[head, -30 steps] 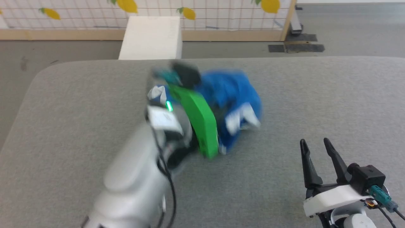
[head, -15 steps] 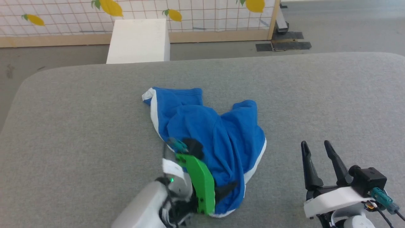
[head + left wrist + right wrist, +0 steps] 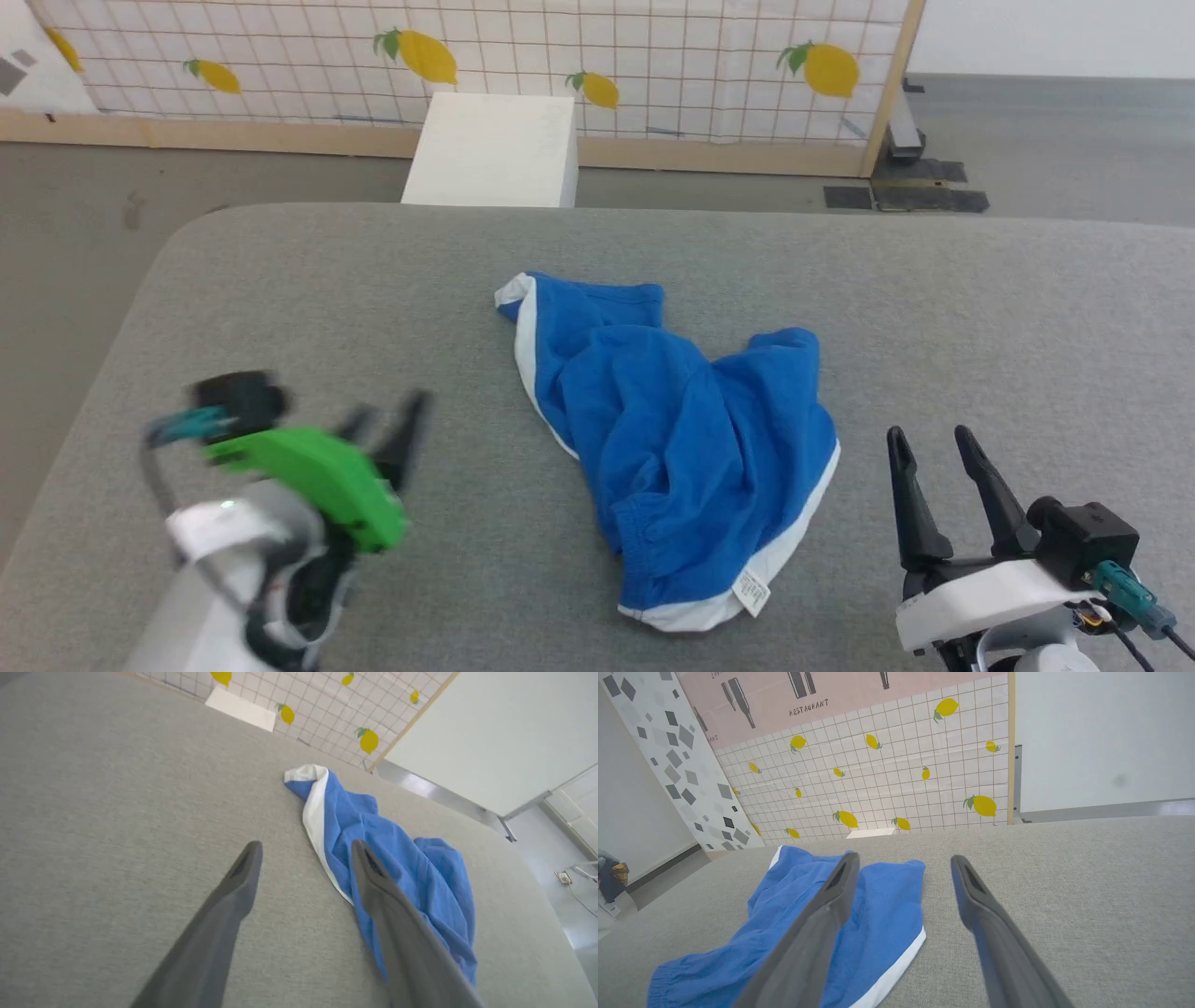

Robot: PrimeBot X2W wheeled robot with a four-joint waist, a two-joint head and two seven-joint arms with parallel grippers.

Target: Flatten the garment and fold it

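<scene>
None of the flattening or folding done on the bright royal-blue fabric shorts with white trim, lying rumpled mid grey padded table between left gripper and right gripper, both empty with fingers spread.

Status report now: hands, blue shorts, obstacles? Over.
Left hand open, empty, beside shorts. Right hand open, empty. Shorts crumpled, not folded. White box beyond table, no obstacle.

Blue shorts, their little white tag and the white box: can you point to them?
blue shorts (image 3: 672, 439): head view, middle of the crumpled blue cloth.
white tag (image 3: 751, 590): head view, the small label at the near white hem.
white box (image 3: 492, 149): head view, its pale top face.
</scene>
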